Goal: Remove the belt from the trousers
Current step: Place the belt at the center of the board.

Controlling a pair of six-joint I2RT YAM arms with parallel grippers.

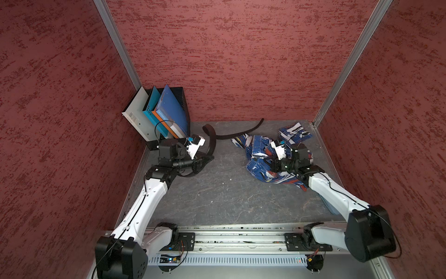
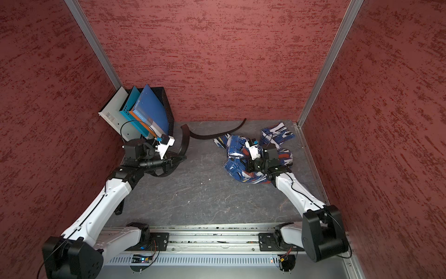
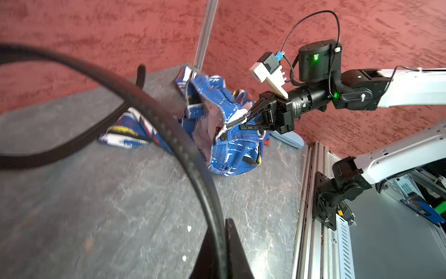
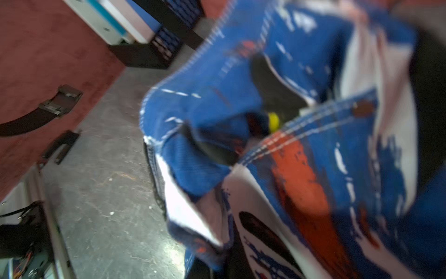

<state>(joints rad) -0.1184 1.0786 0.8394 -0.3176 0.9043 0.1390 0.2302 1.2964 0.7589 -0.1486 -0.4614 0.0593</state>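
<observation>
Belt arcs up from left gripper, clamped on it, then runs along table rear; buckle just a blur. Right gripper pinches trousers at waist, its fingertips visible in both top views.

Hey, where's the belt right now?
In both top views the belt is on the left of the table, gripped by the left claw, looping up beside the black file rack, its tail reaching the back wall behind the trousers.
</observation>
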